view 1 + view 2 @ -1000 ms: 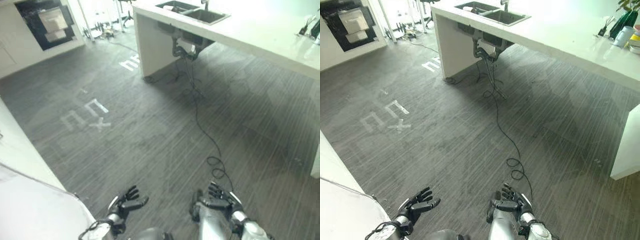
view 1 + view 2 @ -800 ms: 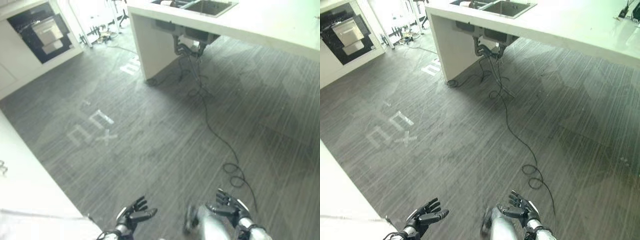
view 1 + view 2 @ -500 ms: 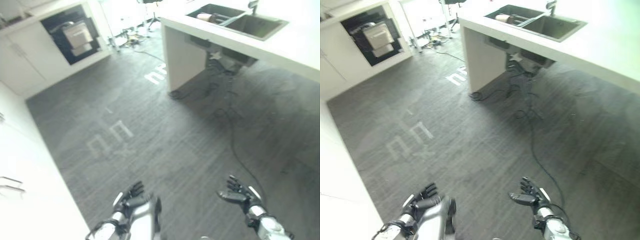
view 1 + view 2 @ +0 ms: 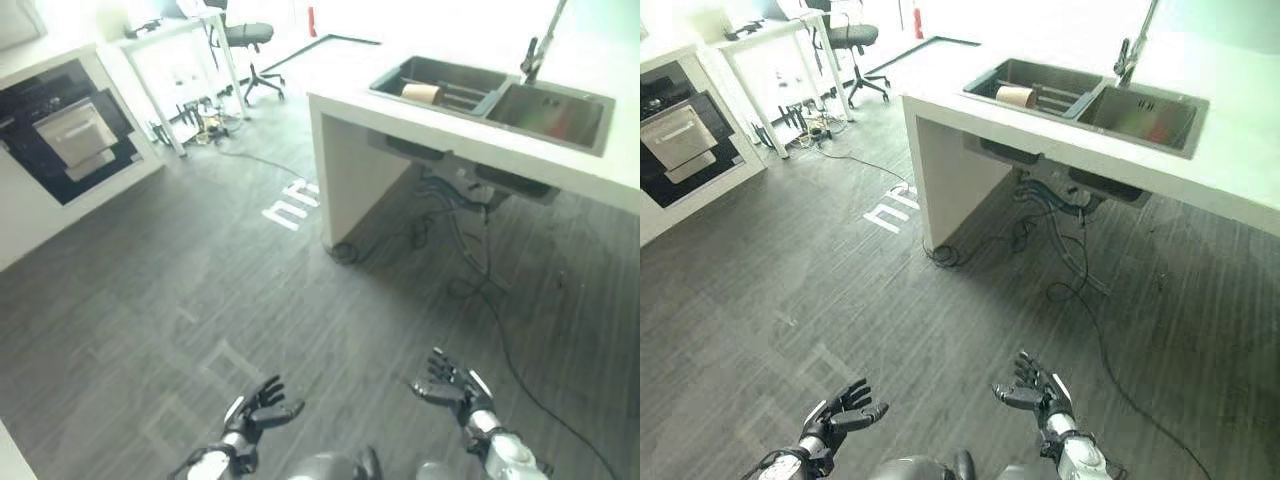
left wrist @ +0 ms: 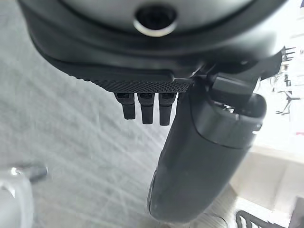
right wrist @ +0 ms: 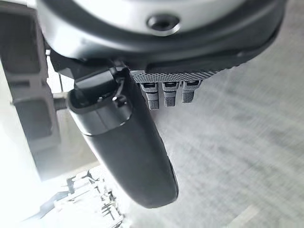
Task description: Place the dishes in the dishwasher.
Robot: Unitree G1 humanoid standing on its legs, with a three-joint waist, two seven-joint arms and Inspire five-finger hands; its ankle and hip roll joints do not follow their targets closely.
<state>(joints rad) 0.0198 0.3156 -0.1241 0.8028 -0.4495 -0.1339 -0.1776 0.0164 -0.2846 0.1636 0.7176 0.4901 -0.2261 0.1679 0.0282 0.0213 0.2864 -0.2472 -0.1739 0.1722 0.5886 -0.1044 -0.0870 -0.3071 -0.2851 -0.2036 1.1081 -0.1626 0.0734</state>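
Observation:
A steel double sink (image 4: 494, 98) is set in a white counter island (image 4: 355, 170) at the far right. A brownish cup-like dish (image 4: 421, 92) lies in the sink's left basin. A dark built-in appliance (image 4: 62, 135) with a pale rack in its front stands at the far left wall. My left hand (image 4: 255, 408) and right hand (image 4: 450, 385) hover low over the grey floor, well short of both, fingers spread and empty. The left hand (image 5: 204, 156) and the right hand (image 6: 128, 147) show straight fingers with only floor past them.
A tall tap (image 4: 538, 45) rises behind the sink. Pipes and cables (image 4: 455, 195) hang under the counter and trail over the floor. A white desk (image 4: 180, 55) and an office chair (image 4: 245, 35) stand at the back. White floor markings (image 4: 295, 203) lie before the island.
The whole picture has shifted, so the camera moved: the sink and island now sit larger at the upper right, the dark appliance at the left. Both hands stay open and empty.

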